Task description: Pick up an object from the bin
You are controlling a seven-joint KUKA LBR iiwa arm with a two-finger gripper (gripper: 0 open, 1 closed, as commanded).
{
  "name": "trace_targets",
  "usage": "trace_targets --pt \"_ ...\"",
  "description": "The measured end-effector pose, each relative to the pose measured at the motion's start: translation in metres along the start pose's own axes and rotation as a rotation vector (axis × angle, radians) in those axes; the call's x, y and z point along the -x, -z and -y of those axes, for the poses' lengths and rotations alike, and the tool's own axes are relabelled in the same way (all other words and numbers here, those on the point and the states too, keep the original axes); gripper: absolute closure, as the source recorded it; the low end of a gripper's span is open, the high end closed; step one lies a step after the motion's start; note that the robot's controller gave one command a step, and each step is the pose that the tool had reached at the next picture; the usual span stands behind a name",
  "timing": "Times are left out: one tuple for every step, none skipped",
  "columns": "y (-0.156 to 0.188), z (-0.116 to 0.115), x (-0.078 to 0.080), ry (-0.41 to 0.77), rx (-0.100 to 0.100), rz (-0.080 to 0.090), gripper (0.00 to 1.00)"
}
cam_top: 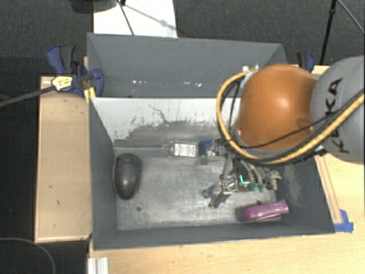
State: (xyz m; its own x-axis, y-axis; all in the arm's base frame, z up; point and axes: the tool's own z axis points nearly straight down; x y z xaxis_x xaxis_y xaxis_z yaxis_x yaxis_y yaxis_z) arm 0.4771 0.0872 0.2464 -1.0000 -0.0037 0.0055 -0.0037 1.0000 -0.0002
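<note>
My gripper [218,194] hangs low over the bin floor, right of the middle, under the orange-covered wrist. Nothing shows in it. A purple oblong thing [263,210] lies on the floor just to its right, near the front wall. Behind the gripper, against the back wall, a clear tube-like thing with a silver label [183,149] lies on its side, with a small blue part [205,147] at its right end.
A dark grey computer mouse [126,176] rests at the left side of the bin, well away from the gripper. Bare floor lies between the mouse and the gripper. The arm and its cables cover the bin's right part.
</note>
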Motion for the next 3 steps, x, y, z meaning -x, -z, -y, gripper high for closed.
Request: trace_targets --pt "-0.175 0.071 0.034 0.368 0.0 0.013 0.0" --pt "-0.145 0.207 0.07 0.557 -0.007 0.011 0.0" --pt "-0.142 0.167 0.078 0.68 -0.002 0.012 0.0"
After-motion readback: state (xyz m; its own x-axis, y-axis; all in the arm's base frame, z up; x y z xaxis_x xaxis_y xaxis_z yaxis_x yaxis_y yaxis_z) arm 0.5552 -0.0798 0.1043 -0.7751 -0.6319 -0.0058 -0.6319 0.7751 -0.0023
